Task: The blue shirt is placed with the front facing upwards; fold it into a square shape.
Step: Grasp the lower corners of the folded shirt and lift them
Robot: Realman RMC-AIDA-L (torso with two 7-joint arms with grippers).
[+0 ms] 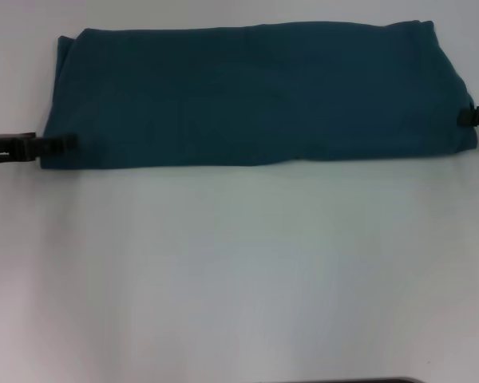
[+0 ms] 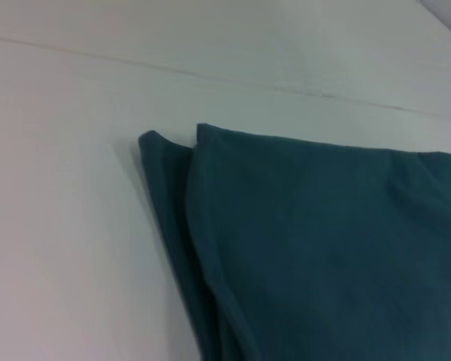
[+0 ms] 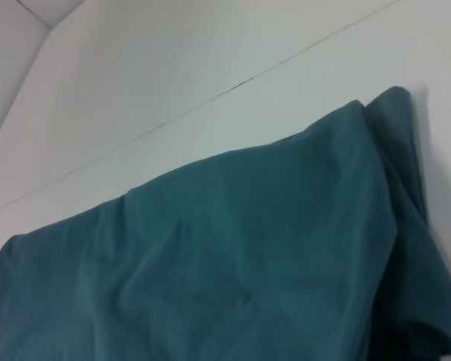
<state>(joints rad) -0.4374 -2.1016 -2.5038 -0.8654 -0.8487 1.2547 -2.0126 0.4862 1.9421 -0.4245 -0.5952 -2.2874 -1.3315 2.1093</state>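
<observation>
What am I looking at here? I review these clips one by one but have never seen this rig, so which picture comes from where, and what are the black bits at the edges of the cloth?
This is a two-armed robot folding laundry. The wide picture comes from a camera on its head, looking down at a white table. On it lies the blue shirt, already folded into a long band; no lettering shows. The black pieces are the robot's grippers: the left gripper at the band's left end, the right gripper at its right end. Each reaches the shirt's edge, but whether either is clamped on it cannot be seen. The other two pictures come from cameras on the wrists, each showing a layered corner of the shirt up close.
</observation>
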